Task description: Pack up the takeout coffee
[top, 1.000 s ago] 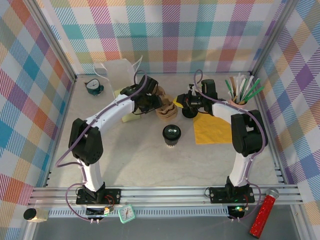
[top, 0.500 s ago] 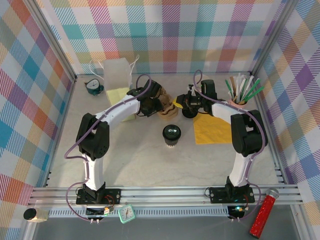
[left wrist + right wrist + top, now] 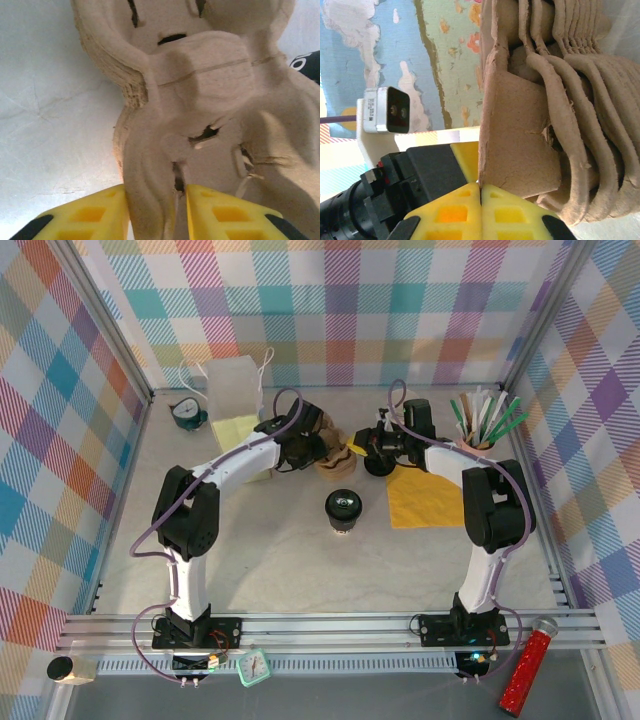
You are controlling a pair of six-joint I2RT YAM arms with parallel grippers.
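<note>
desk (image 3: 280,560) of pale, stone-like surface carries everything. yellow napkin (image 3: 425,498) lies flat to the right of centre. pulp carrier stack (image 3: 335,462) sits near the back middle, between the two arms. takeout coffee (image 3: 343,509) stands upright on the bare desk with its glossy black lid on, just in front of the stack and apart from it and from both arms. left fingers (image 3: 115,207) straddle a raised ridge of the top carrier; whether they pinch it cannot be told. right fingers (image 3: 487,200) are pressed together on a thin edge of the carrier.
</note>
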